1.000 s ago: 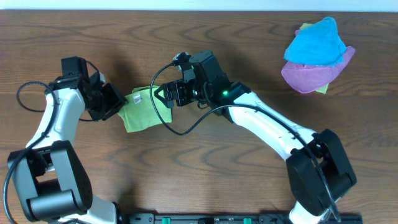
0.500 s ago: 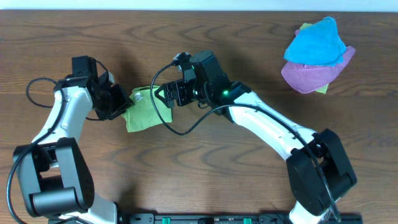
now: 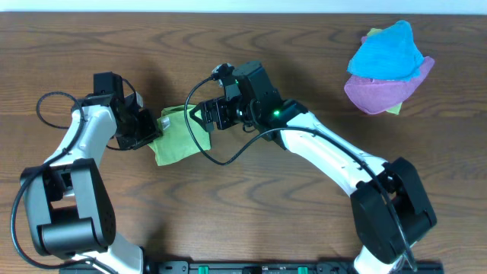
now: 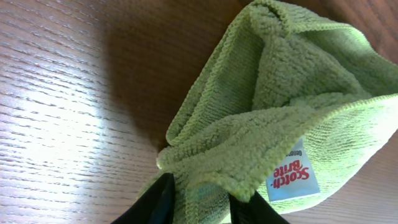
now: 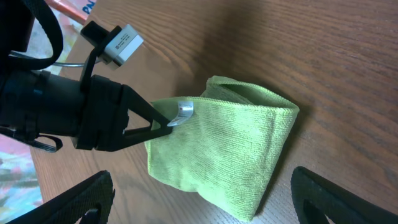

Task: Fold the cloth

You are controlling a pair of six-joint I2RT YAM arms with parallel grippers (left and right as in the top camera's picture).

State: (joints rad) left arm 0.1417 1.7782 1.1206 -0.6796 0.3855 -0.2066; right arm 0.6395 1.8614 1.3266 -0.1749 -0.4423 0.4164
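Cloth lime-green, lies doubled and rumpled on desk, about 9 o'clock from desk centre. White tag at its edge.

Left end effector closing on cloth's 9 o'clock edge.

Right end effector hovers over cloth's 1 o'clock corner, fingers spread wide, holding nothing.

Blue cloth lies on purple cloth, at desk's 2 o'clock, well apart.

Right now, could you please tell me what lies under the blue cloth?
The blue cloth rests on a purple cloth; green fabric peeks out at the pile's edges. How far either extends underneath is covered.
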